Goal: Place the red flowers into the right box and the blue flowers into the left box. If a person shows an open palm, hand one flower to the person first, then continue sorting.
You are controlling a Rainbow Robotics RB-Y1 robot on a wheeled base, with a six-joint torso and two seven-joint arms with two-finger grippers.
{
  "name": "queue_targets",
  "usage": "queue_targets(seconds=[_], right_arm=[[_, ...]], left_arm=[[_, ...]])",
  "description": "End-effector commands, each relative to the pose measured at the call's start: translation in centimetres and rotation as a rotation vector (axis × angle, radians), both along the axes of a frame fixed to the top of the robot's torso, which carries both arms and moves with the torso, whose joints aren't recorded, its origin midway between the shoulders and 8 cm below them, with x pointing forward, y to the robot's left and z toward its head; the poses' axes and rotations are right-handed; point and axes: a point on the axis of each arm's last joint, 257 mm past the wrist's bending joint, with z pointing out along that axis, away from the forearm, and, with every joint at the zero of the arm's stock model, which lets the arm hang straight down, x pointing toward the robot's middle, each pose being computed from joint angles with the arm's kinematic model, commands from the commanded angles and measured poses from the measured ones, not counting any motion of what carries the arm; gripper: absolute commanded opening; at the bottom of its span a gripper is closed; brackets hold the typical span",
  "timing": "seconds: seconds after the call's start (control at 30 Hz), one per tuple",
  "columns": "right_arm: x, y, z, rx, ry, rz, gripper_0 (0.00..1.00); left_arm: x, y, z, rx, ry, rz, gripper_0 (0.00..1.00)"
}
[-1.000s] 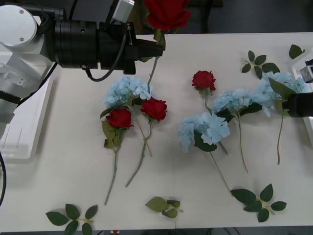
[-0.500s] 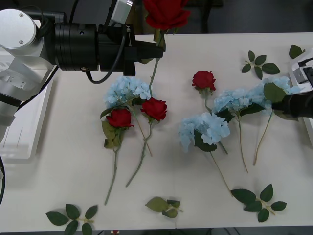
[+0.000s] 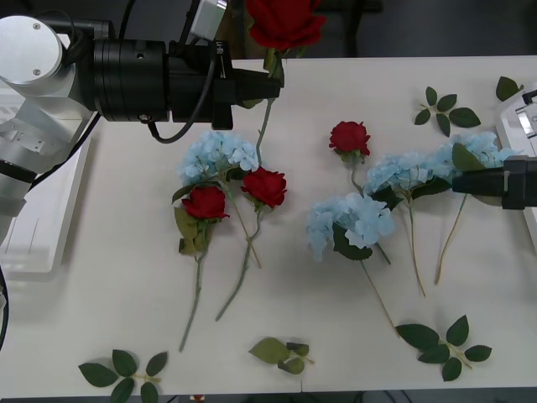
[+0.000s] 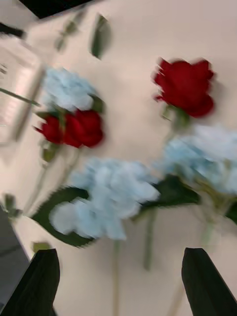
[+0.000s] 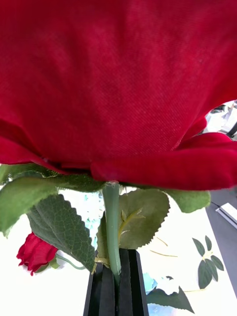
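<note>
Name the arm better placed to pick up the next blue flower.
Right. The right gripper sits open at the table's right side, beside the rightmost blue flower. The left gripper is shut on a red rose at the table's far edge, so it is occupied.

The white table (image 3: pixel 126 277) bears red flowers (image 3: pixel 265 186), blue flowers (image 3: pixel 351 220) and leaf sprigs (image 3: pixel 443 342).

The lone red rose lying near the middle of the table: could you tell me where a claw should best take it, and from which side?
Grip the lone red rose by its thin stem just below the head, coming straight down from above. The stem lies flat, and the blue hydrangeas crowd its lower part, so only that short stretch is free.
</note>
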Motion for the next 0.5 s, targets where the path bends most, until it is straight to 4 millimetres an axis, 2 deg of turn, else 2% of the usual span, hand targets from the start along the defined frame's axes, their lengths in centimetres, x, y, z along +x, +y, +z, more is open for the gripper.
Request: queue_targets(seconds=[0.03, 0.07, 0.1, 0.13, 0.2, 0.27, 0.5], right_arm=[[-0.1, 5.6, 1.6, 0.151, -0.156, 0.090, 0.72], [0.1, 6.3, 1.7, 0.168, -0.178, 0.092, 0.72], [0.5, 7.7, 2.0, 0.198, -0.224, 0.098, 0.72], [0.5, 7.7, 2.0, 0.198, -0.224, 0.098, 0.72], [1.8, 11.3, 2.3, 0.259, -0.346, 0.086, 0.72], [2.3, 13.1, 2.3, 0.283, -0.389, 0.081, 0.72], [2.4, 19.8, 2.5, 0.502, -0.237, 0.039, 0.72]], left_arm=[[-0.6, -0.6, -0.2, 0.000, -0.092, -0.026, 0.00], [-0.6, -0.5, -0.2, -0.001, -0.092, -0.025, 0.00], [-0.5, -0.5, -0.2, -0.002, -0.090, -0.023, 0.00], [-0.5, -0.5, -0.2, -0.002, -0.090, -0.023, 0.00], [-0.6, -0.6, -0.2, -0.001, -0.092, -0.024, 0.00], [-0.5, -0.5, -0.3, -0.001, -0.091, -0.023, 0.00], [-0.7, -0.7, -0.5, 0.005, -0.092, -0.028, 0.00]])
